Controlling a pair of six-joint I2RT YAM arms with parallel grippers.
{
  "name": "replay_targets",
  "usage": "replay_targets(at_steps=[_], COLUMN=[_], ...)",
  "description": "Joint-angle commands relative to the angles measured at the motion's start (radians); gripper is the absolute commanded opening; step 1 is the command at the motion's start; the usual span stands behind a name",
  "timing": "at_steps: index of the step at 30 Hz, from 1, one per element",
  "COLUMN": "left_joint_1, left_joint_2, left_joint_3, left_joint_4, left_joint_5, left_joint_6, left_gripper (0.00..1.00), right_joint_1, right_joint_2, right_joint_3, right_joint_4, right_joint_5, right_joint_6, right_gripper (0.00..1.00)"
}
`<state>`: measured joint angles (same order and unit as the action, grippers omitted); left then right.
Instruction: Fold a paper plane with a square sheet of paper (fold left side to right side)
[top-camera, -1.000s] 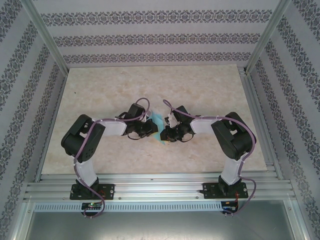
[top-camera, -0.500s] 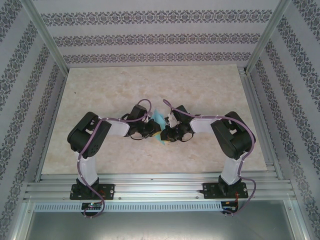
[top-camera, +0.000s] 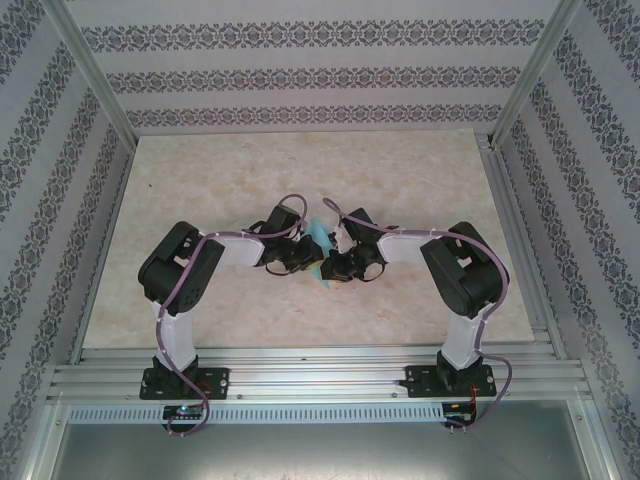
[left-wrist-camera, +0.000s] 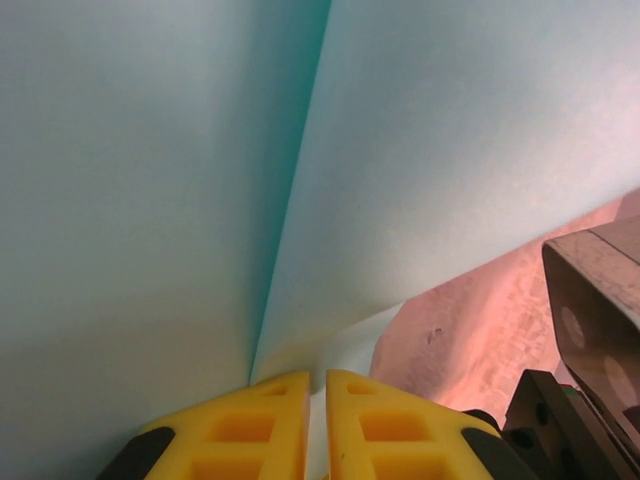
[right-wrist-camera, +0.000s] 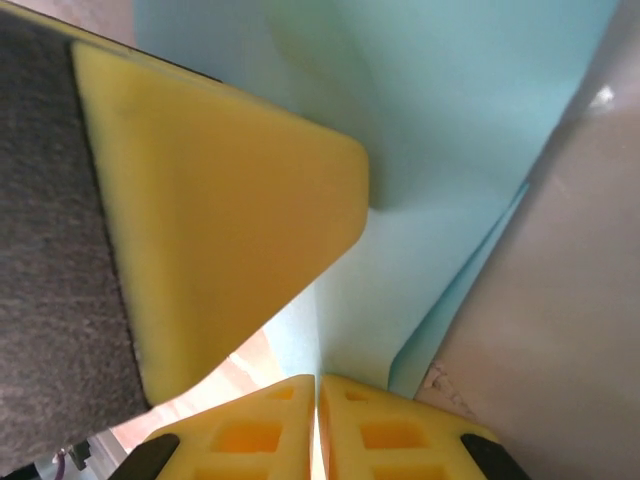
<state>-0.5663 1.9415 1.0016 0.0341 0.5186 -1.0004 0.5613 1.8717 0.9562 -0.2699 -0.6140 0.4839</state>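
Working at the middle of the tabletop (top-camera: 230, 170), I have the square sheet of paper (top-camera: 319, 240) bent into a loose fold between my two hands. My worry is a skewed crease: if either hand tugs sideways, the thin layers could slip out of line or tear. My left hand (left-wrist-camera: 318, 380), at the sheet's 9 o'clock, is pressed almost together, pressing on paper beside the fold. My right hand (right-wrist-camera: 317, 383), at 3 o'clock, pinches the layered edge.

Left gripper (top-camera: 306, 262) and right gripper (top-camera: 335, 266) are sitting almost nose to nose over the middle of the desk (top-camera: 300, 170), blue paper (top-camera: 320, 238) peeking out between them.
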Motion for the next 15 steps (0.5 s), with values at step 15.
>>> replay_targets(at_steps=[15], left_joint_1=[0.082], left_joint_2=[0.082], left_joint_3=[0.145], left_joint_4=[-0.043], left_joint_5=[-0.181], left_joint_6=[0.102], left_gripper=[0.15], right_joint_1=[0.02], right_joint_2=[0.072], right_joint_3=[-0.047], right_joint_4=[-0.154], right_joint_5=[0.154], right_joint_6=[-0.026], right_gripper=[0.1])
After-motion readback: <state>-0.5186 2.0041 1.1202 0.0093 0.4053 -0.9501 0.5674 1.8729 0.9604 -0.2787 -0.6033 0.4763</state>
